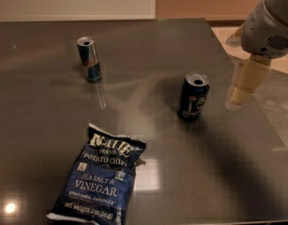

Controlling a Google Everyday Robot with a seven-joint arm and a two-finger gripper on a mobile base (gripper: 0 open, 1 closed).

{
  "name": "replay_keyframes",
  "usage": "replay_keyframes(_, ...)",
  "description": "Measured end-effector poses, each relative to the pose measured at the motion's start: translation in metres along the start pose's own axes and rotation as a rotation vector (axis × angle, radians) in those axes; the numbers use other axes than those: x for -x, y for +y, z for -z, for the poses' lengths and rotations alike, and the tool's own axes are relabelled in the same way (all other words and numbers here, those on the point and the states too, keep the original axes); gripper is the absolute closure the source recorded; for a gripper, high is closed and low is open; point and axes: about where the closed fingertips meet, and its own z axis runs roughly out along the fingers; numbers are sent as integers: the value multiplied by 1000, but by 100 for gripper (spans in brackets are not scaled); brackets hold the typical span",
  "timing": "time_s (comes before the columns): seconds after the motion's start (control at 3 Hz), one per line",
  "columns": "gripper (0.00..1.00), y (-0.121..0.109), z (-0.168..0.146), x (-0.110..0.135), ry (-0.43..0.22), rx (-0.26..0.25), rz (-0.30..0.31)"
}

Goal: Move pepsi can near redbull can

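The pepsi can (194, 96), wide and dark navy with a round logo and an open silver top, stands upright right of the table's middle. The redbull can (88, 59), slim and blue-silver with a red mark, stands upright at the far left, well apart from it. My gripper (240, 93), cream coloured under a white-grey arm housing (268, 29), hangs at the right, just right of the pepsi can and at about its height. It does not touch the can and holds nothing that I can see.
A blue bag of sea salt and vinegar potato chips (101, 177) lies flat at the front left. The dark glossy table (148, 46) has its right edge just beyond the gripper. A pale wall runs behind the table.
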Motion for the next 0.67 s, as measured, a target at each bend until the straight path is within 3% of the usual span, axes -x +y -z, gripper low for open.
replay_keyframes(0.67,0,-4,-50,15,-94,130,10)
